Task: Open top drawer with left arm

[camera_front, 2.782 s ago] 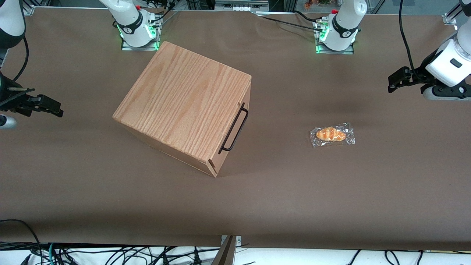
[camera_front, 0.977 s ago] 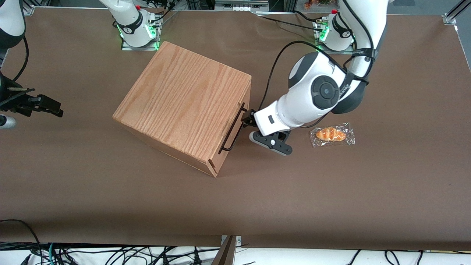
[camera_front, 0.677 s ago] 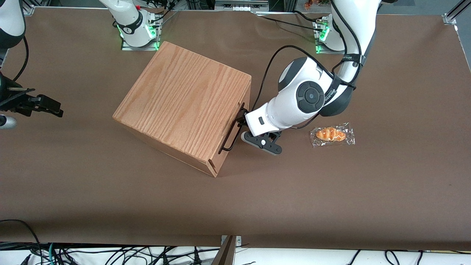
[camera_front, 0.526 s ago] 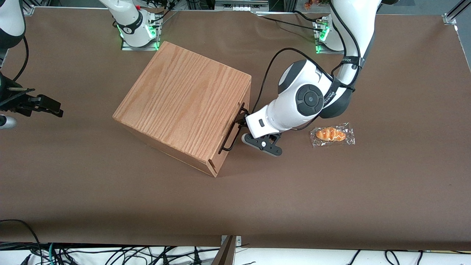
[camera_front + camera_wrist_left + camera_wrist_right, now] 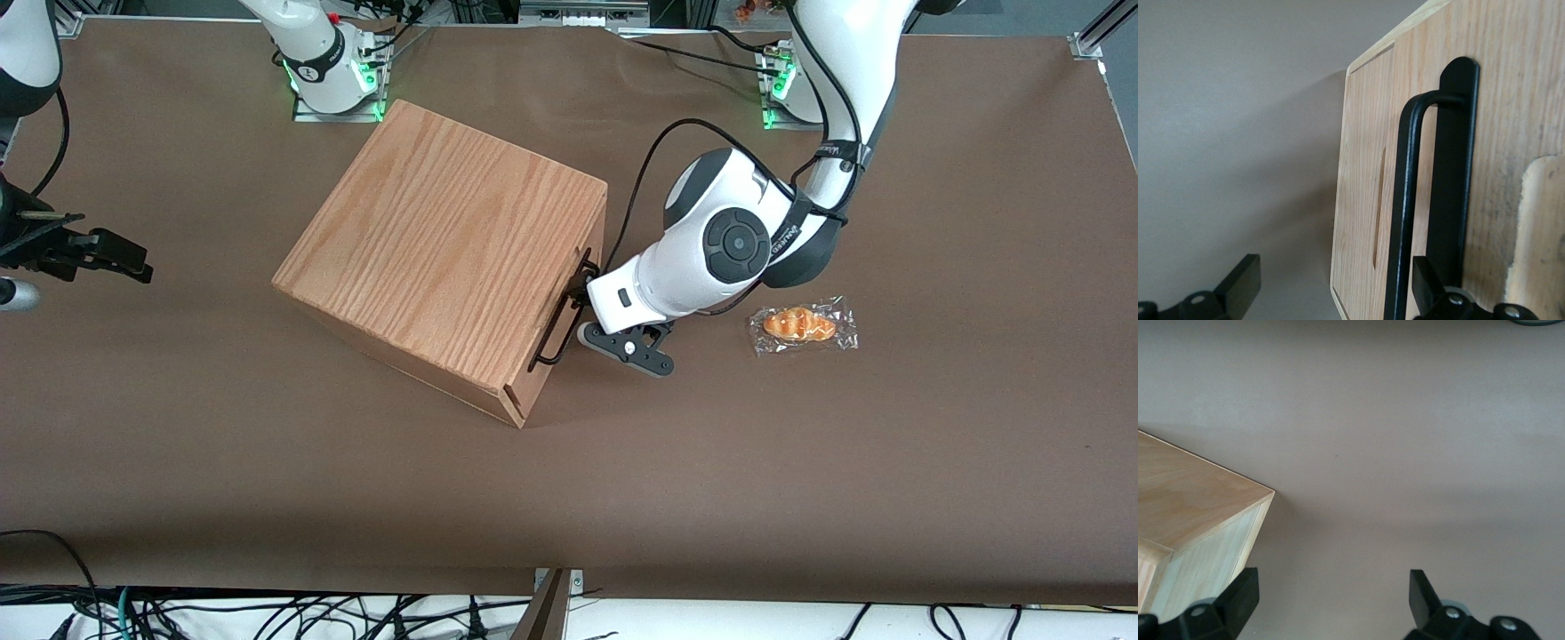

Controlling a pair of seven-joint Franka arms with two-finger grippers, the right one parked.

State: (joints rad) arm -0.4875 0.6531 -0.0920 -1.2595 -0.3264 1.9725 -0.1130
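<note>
The oak-grain cabinet sits on the brown counter, turned at an angle, somewhat toward the parked arm's end and nearer the edge where the arm bases are bolted; the top drawer is shut, its front flush with the cabinet body, its black wire handle standing off the front; the left arm reaches down in front of the drawer, and its gripper is right at the handle.

From the front view the white wrist covers most of the jaws, so their spread cannot be read there; the left wrist view settles it: the jaws stand wide open, one finger just at the handle bar, the other finger well clear over bare counter, and nothing is gripped.

That view alone shows a narrow slot in the drawer front; only the front view shows the wrapped bread roll lying toward the working arm's end.

The drawer's inside is hidden; the handle's other end is cut off in the wrist view.
</note>
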